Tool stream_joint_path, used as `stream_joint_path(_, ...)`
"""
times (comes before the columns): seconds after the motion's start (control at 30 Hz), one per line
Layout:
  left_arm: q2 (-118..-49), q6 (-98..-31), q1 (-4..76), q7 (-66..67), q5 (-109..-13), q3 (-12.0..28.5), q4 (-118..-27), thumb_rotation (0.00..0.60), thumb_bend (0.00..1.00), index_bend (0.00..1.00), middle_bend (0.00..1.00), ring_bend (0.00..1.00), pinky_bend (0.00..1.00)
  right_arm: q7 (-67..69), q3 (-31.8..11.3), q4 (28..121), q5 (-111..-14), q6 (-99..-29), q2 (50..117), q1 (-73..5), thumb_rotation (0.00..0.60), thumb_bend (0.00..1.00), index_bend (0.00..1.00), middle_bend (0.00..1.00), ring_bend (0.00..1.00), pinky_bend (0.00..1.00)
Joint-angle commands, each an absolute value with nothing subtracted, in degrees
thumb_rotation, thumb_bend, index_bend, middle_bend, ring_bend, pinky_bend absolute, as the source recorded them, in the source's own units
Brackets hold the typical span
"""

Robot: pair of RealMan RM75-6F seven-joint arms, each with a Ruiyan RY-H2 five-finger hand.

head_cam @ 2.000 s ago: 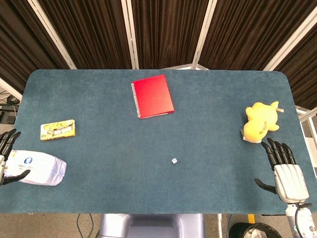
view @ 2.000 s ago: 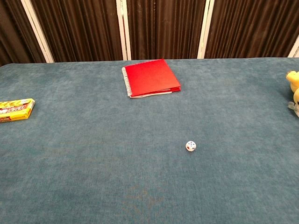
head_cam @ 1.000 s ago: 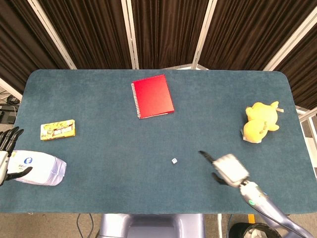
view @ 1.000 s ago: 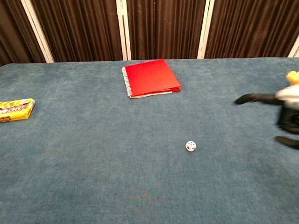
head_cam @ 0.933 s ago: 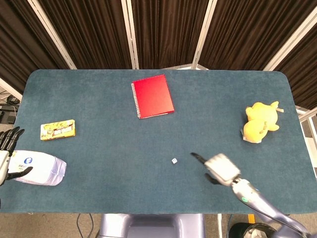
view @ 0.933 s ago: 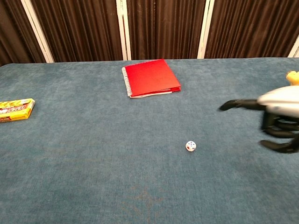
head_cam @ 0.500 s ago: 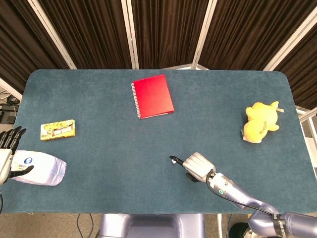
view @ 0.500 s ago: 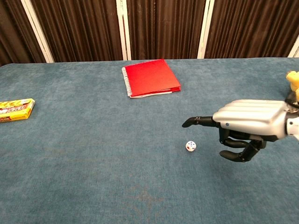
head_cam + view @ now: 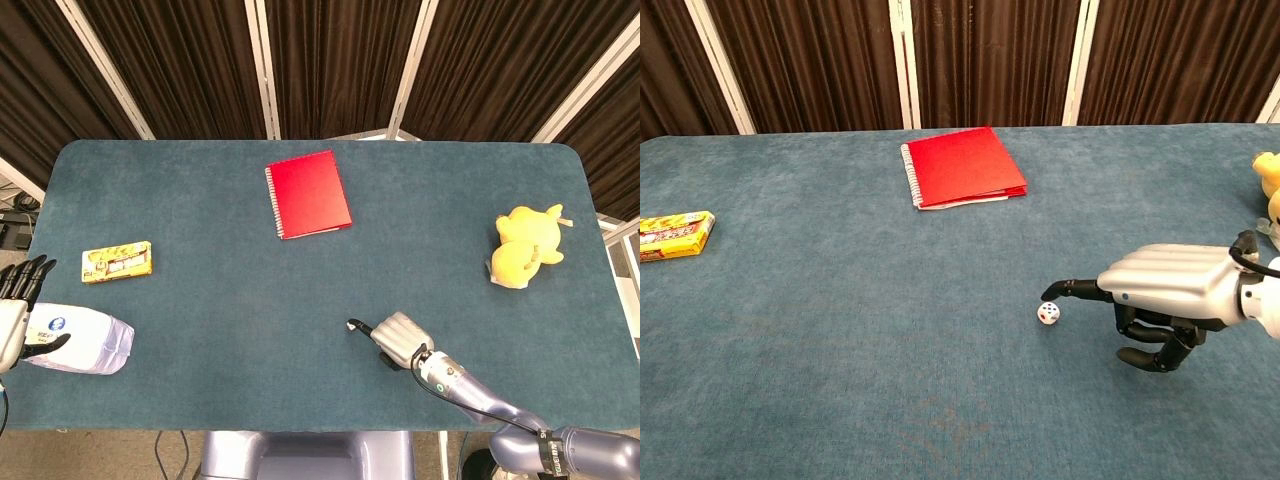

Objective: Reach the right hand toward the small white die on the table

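Observation:
The small white die [image 9: 1048, 313] lies on the blue table [image 9: 840, 330] in the chest view. My right hand [image 9: 1167, 287] hovers just right of it, one finger stretched out, the others curled under the palm, holding nothing. That finger's tip ends just above the die; I cannot tell whether it touches. In the head view the right hand [image 9: 399, 339] points left and its fingertip covers the die. My left hand [image 9: 17, 300] sits at the table's left edge, fingers spread, beside a white plastic pack [image 9: 82, 342].
A red spiral notebook [image 9: 308, 193] lies at the back centre. A yellow snack box [image 9: 117, 262] is on the left, above the plastic pack. A yellow plush toy [image 9: 527, 246] rests near the right edge, well behind the right arm.
The right hand swept from the table's right edge leftward to the die, curling most fingers and lowering its stretched finger over it. The left hand barely shifted.

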State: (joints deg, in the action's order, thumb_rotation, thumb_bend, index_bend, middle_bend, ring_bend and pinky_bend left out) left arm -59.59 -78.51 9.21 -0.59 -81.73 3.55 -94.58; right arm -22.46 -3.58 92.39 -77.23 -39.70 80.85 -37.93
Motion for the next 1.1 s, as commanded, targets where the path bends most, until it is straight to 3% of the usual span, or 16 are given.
stream_joint_path(0.03, -59.54, -78.78, 9.15, -0.45, -81.94, 3.54, -94.85, 0.600, 0.00, 0.00, 0.00, 0.00, 0.00, -22.97, -3.19, 92.39, -76.48, -39.77, 81.04, -38.11, 0.600, 0.51, 0.02, 0.89, 0.85, 1.00)
stream_joint_path(1.1, -59.50, -78.44, 9.34, 0.11, -81.77, 3.26, -95.22, 0.600, 0.00, 0.00, 0.00, 0.00, 0.00, -23.57, 1.69, 94.84, -74.90, -41.53, 79.46, -39.60, 0.600, 0.51, 0.06, 0.89, 0.85, 1.00)
